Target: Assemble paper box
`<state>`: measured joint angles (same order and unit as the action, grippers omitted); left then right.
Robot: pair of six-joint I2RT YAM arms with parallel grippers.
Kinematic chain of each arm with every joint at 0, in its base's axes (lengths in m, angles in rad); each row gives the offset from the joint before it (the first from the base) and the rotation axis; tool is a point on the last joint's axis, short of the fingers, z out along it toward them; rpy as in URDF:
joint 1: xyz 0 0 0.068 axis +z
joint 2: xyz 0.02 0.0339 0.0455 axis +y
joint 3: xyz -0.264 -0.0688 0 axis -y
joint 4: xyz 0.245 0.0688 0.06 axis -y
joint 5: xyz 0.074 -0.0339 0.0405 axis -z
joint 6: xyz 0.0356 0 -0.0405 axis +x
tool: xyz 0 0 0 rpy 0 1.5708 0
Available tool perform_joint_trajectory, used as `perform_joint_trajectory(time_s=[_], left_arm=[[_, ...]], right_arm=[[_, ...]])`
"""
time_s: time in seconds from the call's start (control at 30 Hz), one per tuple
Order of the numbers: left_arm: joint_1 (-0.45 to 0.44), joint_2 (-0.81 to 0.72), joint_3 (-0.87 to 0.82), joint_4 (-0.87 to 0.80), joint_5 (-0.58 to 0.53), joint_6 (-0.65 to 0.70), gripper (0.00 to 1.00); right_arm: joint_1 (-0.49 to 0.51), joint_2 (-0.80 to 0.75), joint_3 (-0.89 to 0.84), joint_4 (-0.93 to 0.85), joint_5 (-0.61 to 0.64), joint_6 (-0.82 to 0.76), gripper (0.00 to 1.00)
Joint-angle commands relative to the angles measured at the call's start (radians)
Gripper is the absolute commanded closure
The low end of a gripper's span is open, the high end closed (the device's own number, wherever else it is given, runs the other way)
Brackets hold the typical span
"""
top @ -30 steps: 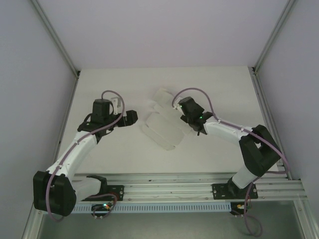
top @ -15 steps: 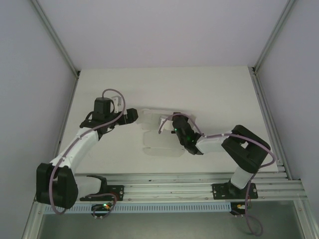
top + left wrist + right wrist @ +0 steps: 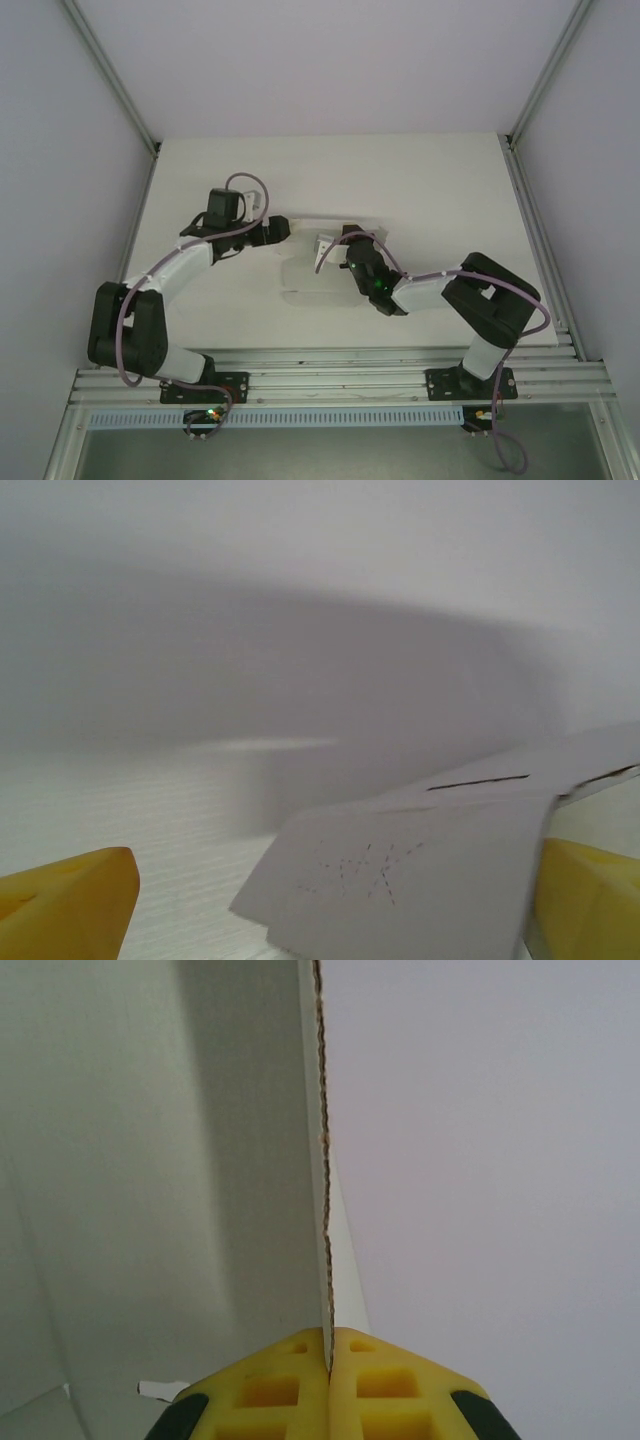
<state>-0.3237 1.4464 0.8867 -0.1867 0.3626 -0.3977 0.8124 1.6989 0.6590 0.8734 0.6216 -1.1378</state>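
The paper box (image 3: pixel 308 280) is a flat white die-cut blank lying mid-table between the two arms. My right gripper (image 3: pixel 338 249) is shut on one of its flaps. In the right wrist view the yellow pads (image 3: pixel 290 1390) pinch the corrugated edge of the card (image 3: pixel 322 1160), which stands upright between them. My left gripper (image 3: pixel 280 231) is wide open at the blank's left end. In the left wrist view a flap with a dashed perforated mark (image 3: pixel 400 875) reaches in between the two yellow fingers (image 3: pixel 70 900), nearer the right-hand one and touching neither that I can tell.
The white table (image 3: pixel 200 180) is walled by pale panels with metal posts at the left (image 3: pixel 110 75) and right (image 3: pixel 545 75). An aluminium rail (image 3: pixel 340 375) carrying both arm bases runs along the near edge.
The right gripper dragged the blank toward the near left and now moves only slowly. The left arm has stretched right, bringing its open jaws around a flap at the blank's left end.
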Motion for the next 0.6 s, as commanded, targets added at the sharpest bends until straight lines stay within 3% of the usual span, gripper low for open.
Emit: perform_joint_trajectory(time_s=[0.0,0.27,0.3,0.33,0.57], left_arm=[[-0.038,0.021,0.040,-0.003,-0.013,0.056,0.00],[-0.088,0.059,0.062,0.055,-0.108,0.001,0.00],[0.063,0.059,0.058,0.076,-0.126,-0.008,0.00],[-0.125,0.059,0.055,0.095,-0.156,-0.014,0.00],[-0.214,0.063,0.060,0.135,-0.406,-0.102,0.00]], right_arm=[[0.005,-0.038,0.014,-0.015,0.001,0.046,1.00],[0.014,-0.071,0.028,-0.119,-0.022,0.129,1.00],[0.016,-0.072,0.030,-0.127,-0.022,0.138,1.00],[0.017,-0.072,0.030,-0.134,-0.022,0.149,1.00],[0.030,-0.064,0.042,-0.155,-0.023,0.230,1.00]])
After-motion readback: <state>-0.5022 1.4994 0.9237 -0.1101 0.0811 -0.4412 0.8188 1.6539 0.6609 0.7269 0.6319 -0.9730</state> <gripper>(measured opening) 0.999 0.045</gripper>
